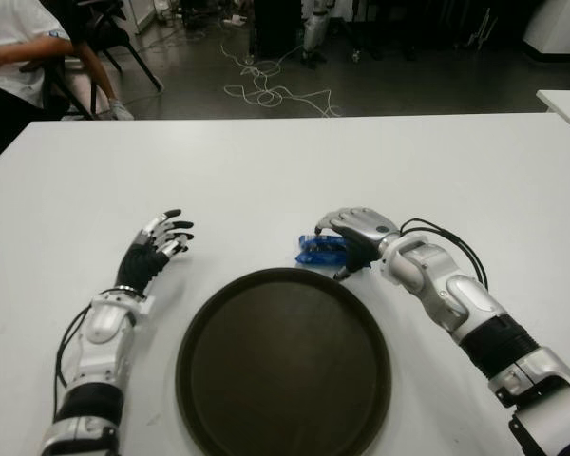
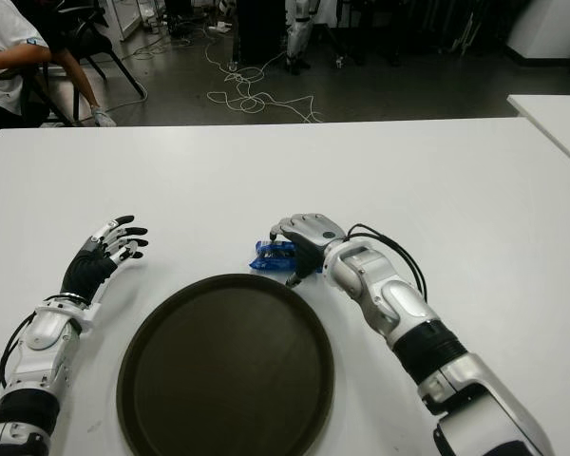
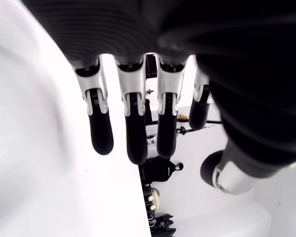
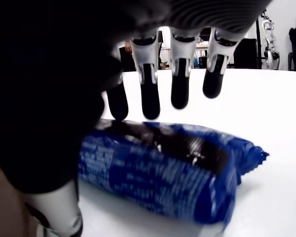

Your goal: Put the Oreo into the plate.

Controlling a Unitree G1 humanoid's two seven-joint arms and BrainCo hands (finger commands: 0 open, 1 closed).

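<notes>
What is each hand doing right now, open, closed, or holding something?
Left hand: open, fingers spread, holding nothing, left of the plate.
Right hand: open over the Oreo pack, fingers not yet closed on it.

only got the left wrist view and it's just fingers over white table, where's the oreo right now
Observer: The Oreo pack lies on the table just past the far rim of the plate, not in it.
Operator: is the right robot hand on it
Observer: The right robot hand is over the pack. In its wrist view the fingers are extended above the wrapper, not closed on it.
Operator: and my left one, near the plate?
Observer: The left robot hand shows left of the plate, fingers spread, holding nothing.
</notes>
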